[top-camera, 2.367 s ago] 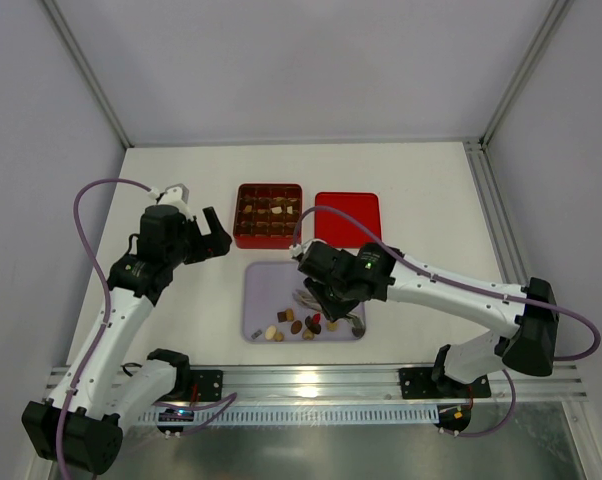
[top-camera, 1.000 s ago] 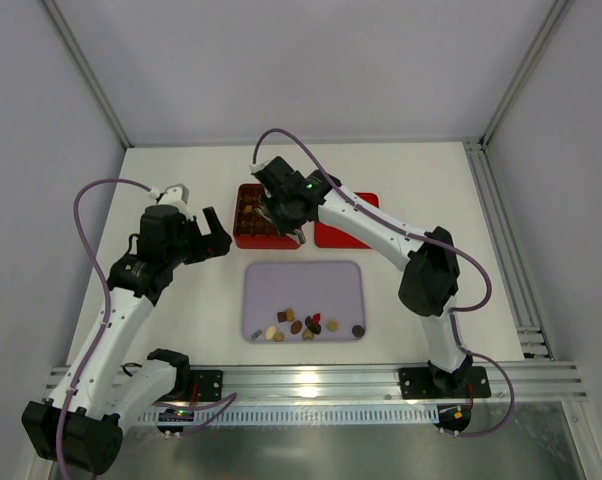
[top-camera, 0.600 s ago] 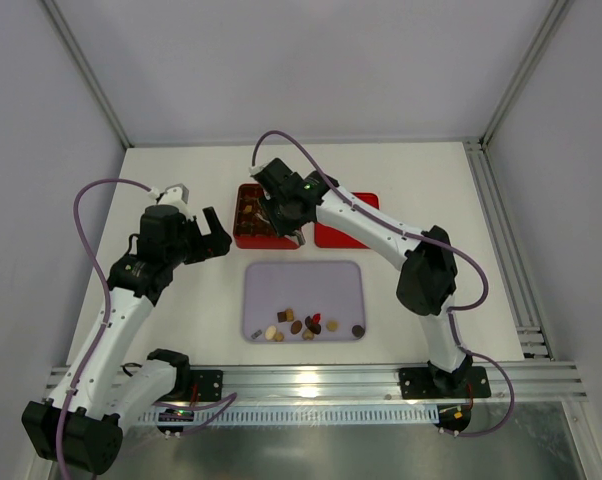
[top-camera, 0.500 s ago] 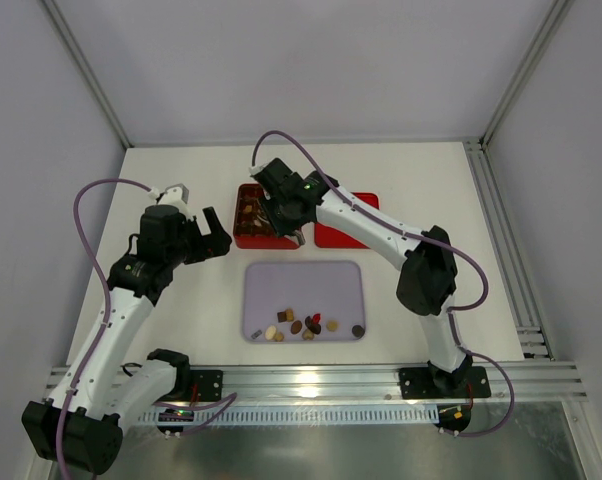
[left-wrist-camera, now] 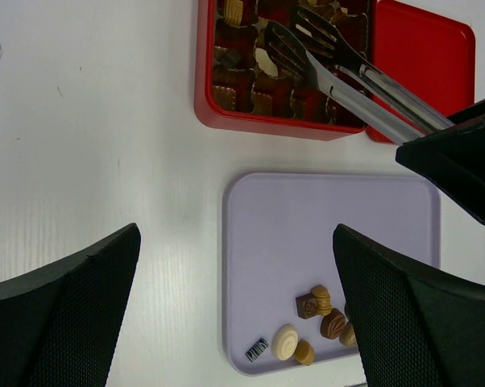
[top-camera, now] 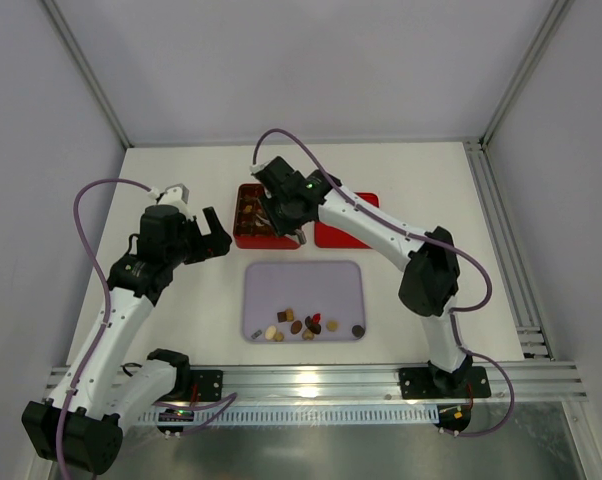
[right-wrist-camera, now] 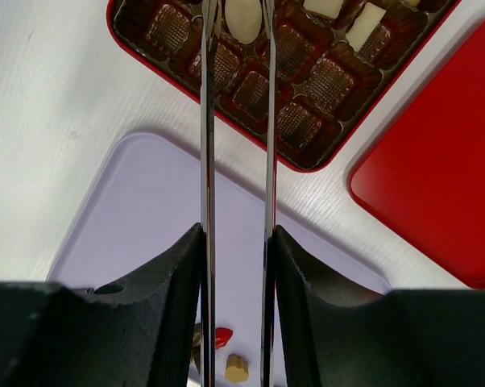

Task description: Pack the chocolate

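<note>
Several chocolates [top-camera: 306, 325] lie along the near edge of the lilac tray [top-camera: 303, 285], brown, tan, cream and one reddish [right-wrist-camera: 223, 337]. More sit in the red gridded box [top-camera: 245, 218]. My right gripper [right-wrist-camera: 237, 234] is shut on metal tongs [right-wrist-camera: 207, 121], whose tips reach over the box. A cream oval chocolate [right-wrist-camera: 242, 16] lies between the tips, which stand slightly apart; whether they touch it I cannot tell. My left gripper [left-wrist-camera: 236, 234] hangs open and empty above bare table to the left of the box and tray.
The red lid [right-wrist-camera: 436, 185] lies flat to the right of the box. A small striped piece [left-wrist-camera: 257, 349] rests at the tray's near left corner. Grey walls close off the table [top-camera: 171, 180] on three sides, and a metal rail [top-camera: 311, 380] runs along the front.
Since the earliest frame my right arm has swung from the tray up to the red box. Over the last second it has barely moved. The left arm has stayed still.
</note>
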`<state>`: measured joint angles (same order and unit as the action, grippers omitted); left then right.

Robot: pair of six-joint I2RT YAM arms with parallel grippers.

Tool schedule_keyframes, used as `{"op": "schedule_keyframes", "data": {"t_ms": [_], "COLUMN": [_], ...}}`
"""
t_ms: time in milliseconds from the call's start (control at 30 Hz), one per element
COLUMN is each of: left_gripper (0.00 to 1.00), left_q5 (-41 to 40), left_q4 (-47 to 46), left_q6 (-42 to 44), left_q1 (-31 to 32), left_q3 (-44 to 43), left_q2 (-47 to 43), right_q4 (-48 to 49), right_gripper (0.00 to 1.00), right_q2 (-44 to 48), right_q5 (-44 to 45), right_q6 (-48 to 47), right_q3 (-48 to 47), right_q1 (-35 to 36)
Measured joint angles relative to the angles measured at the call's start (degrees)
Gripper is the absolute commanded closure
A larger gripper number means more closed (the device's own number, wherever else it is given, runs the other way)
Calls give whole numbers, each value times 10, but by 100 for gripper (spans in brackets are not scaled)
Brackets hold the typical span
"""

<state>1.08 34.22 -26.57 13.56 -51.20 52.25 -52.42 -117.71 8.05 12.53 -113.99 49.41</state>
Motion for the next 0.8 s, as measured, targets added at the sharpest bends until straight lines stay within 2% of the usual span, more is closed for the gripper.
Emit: {"op": "schedule_keyframes", "data": {"t_ms": [167,400,567,800], "left_gripper": [0,0,0,0], "left_q5": [0,0,0,0], "left_q4": [0,0,0,0], "left_q6": [0,0,0,0], "left_q1": [0,0,0,0], "left_q3": [0,0,0,0], "left_q2": [0,0,0,0], "right_q4": [-3,-4,-18,-45], "right_gripper": [59,60,60,60], "right_q2": [51,225,315,342], "right_q5": [5,9,8,-9], "right_q6": [0,10,26,56], "right_q3": [15,148,253,353], "right_q1": [0,15,69,158]}}
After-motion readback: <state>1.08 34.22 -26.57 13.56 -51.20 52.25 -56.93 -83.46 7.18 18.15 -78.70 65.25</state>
